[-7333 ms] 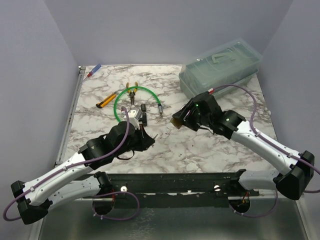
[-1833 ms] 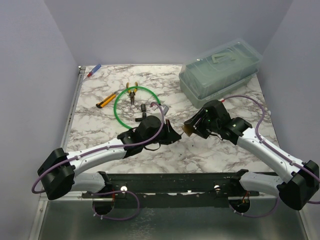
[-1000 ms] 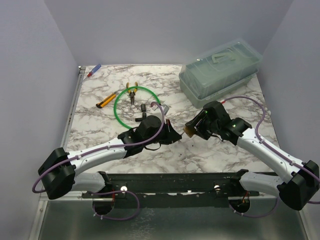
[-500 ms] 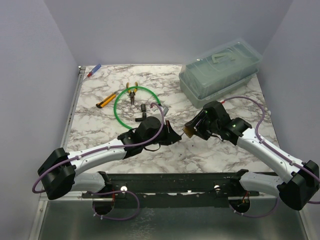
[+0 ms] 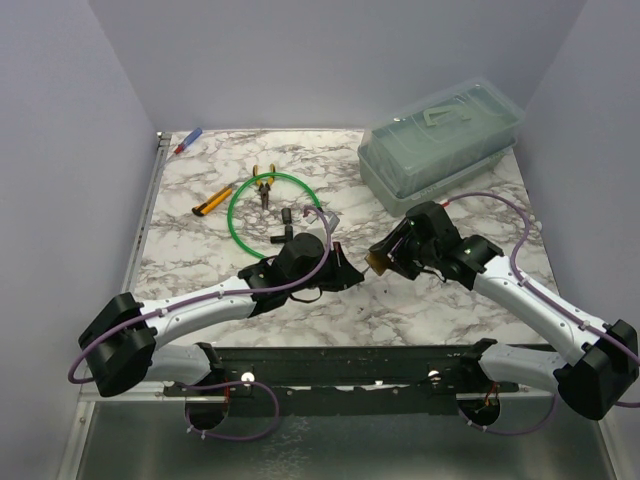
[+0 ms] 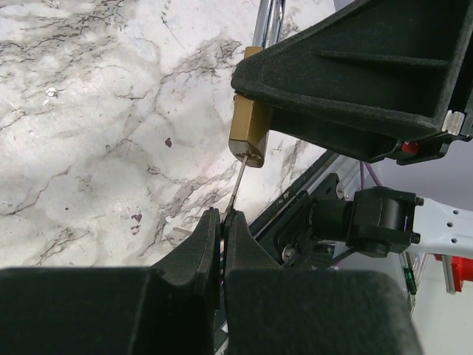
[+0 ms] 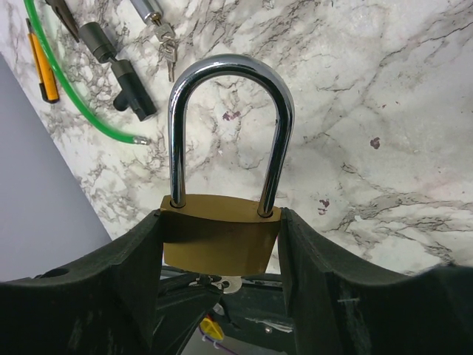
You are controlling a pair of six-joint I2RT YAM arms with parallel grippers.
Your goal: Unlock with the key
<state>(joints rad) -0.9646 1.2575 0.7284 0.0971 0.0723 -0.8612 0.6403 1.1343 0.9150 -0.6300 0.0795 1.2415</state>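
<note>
- Nearest, the left arm's fingers [image 6: 199, 251] were closed on the head of the tiny flat silver key [image 6: 238, 181]. Its thin blade rose to touch the underside of the small brass padlock with a chrome shackle [image 7: 220, 235]. How far the blade had entered the keyway could not be told.
- The right arm's fingers [image 7: 118, 274] clamped the brass body by its two sides and held it clear of the white marble bench [image 5: 200, 250], shackle closed.
- Risk: only a little of the key was pinched, so a push slightly off the keyway's line would likely swivel it in the grip or bend the blade.
- Risk: turning before the blade was fully seated would probably twist the key loose and drop it.
- Risk: the torque might rotate the padlock in its side grip and spoil the alignment.
- Count, held: one key and one padlock.
- Count, mid-bench: one green cable loop [image 5: 240, 205] with a silvery cylinder end, two black cylindrical pieces [image 7: 133, 89], and a small bunch of spare keys [image 7: 164, 41], too small to count.
- Further back: one pair of yellow-handled pliers [image 5: 263, 185] and one orange utility knife [image 5: 210, 202].
- Farthest: one blue and red marker [image 5: 188, 140] and one translucent green lidded plastic box [image 5: 440, 135].
</note>
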